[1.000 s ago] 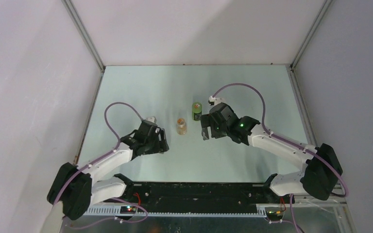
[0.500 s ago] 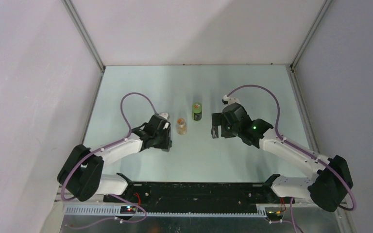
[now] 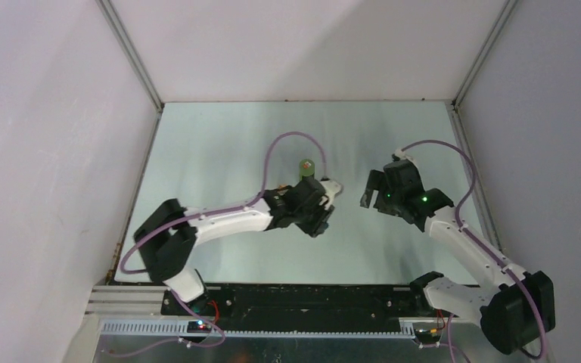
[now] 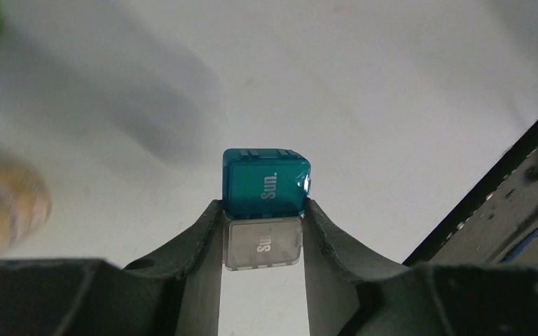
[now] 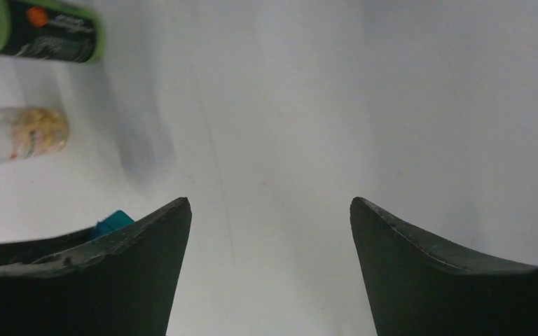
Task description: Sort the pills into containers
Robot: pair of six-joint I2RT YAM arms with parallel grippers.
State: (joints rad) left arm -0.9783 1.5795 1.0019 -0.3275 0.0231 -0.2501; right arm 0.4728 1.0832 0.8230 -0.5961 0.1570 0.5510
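My left gripper is shut on a small teal pill box marked "Sun.", with its clear lid between the fingers. In the top view it sits just right of centre, near the dark bottle with the lime-green top. The beige bottle is hidden behind the left arm there; it shows blurred in the left wrist view and in the right wrist view, below the dark bottle. My right gripper is open and empty, right of the bottles. No loose pills show.
The pale green table is walled by white panels on three sides. The black base rail runs along the near edge and shows at the right of the left wrist view.
My left arm has swung far to the right, across the front of the beige bottle, which it now covers. My right arm has drawn back to the right, away from the bottles.
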